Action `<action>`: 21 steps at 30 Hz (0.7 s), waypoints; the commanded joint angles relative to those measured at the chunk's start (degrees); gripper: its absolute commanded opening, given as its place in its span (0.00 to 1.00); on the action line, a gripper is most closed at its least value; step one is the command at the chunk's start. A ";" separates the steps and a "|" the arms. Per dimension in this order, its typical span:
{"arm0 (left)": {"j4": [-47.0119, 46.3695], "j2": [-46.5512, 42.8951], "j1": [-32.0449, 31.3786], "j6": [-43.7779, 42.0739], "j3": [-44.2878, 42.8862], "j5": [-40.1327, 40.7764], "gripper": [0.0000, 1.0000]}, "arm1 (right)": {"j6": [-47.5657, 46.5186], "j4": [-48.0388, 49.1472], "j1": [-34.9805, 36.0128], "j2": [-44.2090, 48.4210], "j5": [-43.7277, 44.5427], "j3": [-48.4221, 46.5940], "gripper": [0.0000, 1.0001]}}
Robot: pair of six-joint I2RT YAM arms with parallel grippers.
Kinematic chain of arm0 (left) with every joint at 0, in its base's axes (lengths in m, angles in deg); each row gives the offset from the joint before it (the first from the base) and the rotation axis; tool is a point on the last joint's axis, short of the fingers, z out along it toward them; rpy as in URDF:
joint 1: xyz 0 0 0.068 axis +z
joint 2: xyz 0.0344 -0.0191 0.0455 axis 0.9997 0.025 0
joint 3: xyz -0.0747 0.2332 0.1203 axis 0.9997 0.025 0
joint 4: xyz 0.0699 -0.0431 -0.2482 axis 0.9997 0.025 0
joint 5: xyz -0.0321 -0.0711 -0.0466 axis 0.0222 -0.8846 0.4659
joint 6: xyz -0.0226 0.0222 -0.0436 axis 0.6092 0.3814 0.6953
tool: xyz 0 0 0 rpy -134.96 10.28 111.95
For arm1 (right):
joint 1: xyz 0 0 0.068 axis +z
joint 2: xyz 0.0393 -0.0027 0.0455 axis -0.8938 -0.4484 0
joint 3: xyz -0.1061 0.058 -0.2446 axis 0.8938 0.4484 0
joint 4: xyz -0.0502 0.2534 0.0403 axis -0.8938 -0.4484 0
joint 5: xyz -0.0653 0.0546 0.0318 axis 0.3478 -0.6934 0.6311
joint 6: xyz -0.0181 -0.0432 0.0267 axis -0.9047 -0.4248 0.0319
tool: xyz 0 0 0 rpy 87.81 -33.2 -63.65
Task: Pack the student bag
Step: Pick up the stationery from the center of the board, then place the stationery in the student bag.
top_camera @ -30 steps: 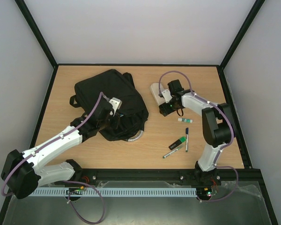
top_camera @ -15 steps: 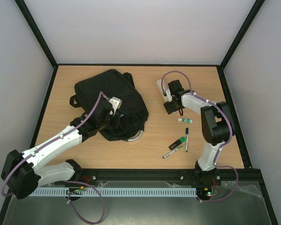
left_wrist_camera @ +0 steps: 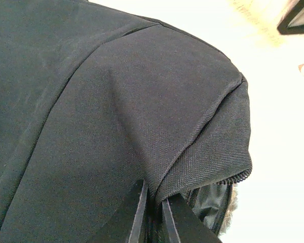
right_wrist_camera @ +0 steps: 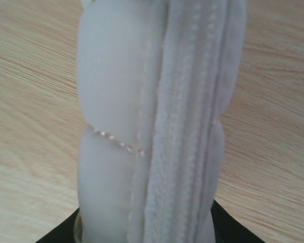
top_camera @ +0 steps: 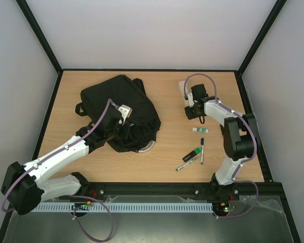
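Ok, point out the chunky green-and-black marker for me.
In the top view the chunky green-and-black marker lies on the wooden table, right side, toward the near edge, between a dark-capped white pen and a second thin pen.

Student bag [left_wrist_camera: 116, 101] — matt black woven cloth; pouch [right_wrist_camera: 142, 126] — soft white fabric.

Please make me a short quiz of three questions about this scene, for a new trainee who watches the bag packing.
1. True or false: the left gripper pinches the student bag fabric beside its zip.
2. The right gripper holds: A) a notebook, B) a white soft pouch, C) a water bottle.
3. Near which arm's base does the green highlighter lie?
Key: 1 true; 2 B; 3 the right arm's.
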 commanded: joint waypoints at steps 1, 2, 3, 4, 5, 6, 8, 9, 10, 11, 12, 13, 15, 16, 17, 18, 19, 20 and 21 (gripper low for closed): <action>-1.25 -1.31 -0.22 -0.43 -1.78 0.86 0.06 | 0.54 -3.34 -0.24 9.80 -9.88 0.64 0.30; -1.25 -1.42 -0.22 -0.43 -1.79 1.02 0.06 | 0.00 -4.08 -0.21 11.91 -12.91 0.84 0.28; -1.25 -1.53 -0.22 -0.44 -1.81 1.12 0.06 | -0.53 -4.75 -0.20 14.35 -15.48 1.30 0.26; -1.25 -1.66 -0.22 -0.46 -1.80 1.28 0.06 | -1.42 -5.92 -0.20 16.68 -18.84 1.59 0.25; -1.25 -1.79 -0.22 -0.42 -1.83 1.42 0.06 | -2.34 -7.33 -0.21 18.89 -21.08 1.79 0.25; -1.17 -1.94 -0.26 -0.47 -1.86 1.48 0.06 | -3.45 -9.24 -0.20 21.09 -23.00 1.91 0.25; -1.23 -2.23 -0.18 -0.43 -1.84 1.70 0.06 | -5.79 -13.11 -0.20 25.11 -26.12 1.85 0.24; -1.24 -2.41 -0.17 -0.43 -1.81 1.75 0.06 | -7.11 -15.15 -0.22 27.02 -27.59 1.81 0.24; -1.25 -2.56 -0.14 -0.37 -1.85 1.83 0.06 | -8.83 -16.83 -0.24 28.83 -29.11 1.76 0.24; -1.25 -2.65 -0.06 -0.35 -1.83 1.84 0.06 | -10.36 -19.34 -0.25 30.58 -30.81 1.80 0.24; -1.25 -2.82 -0.05 -0.36 -1.82 1.78 0.06 | -12.36 -21.15 -0.22 32.28 -33.09 2.00 0.24; -1.32 -2.92 0.11 -0.30 -1.93 1.69 0.06 | -14.45 -22.83 -0.16 34.11 -35.58 2.36 0.25; -1.42 -3.03 0.42 -0.17 -1.93 1.31 0.06 | -19.41 -25.86 -0.04 37.42 -39.82 4.09 0.26; -1.49 -3.13 0.60 -0.13 -1.94 1.10 0.06 | -21.66 -26.84 0.22 38.92 -41.07 5.29 0.27; -1.51 -3.21 0.68 -0.15 -1.90 0.91 0.06 | -23.51 -27.55 0.58 40.08 -41.66 6.80 0.27; -1.60 -3.23 0.85 -0.09 -1.90 0.76 0.06 | -24.80 -28.04 1.11 40.91 -41.76 8.46 0.26; -1.60 -3.19 1.02 -0.06 -1.91 0.64 0.06 | -25.76 -28.55 2.14 41.23 -41.58 9.46 0.26; -1.67 -3.18 1.21 0.08 -1.94 0.50 0.06 | -26.56 -29.27 3.25 41.21 -41.20 10.21 0.26; -1.68 -3.20 1.39 0.17 -1.90 0.44 0.06 | -27.25 -29.90 4.69 40.99 -40.54 11.01 0.26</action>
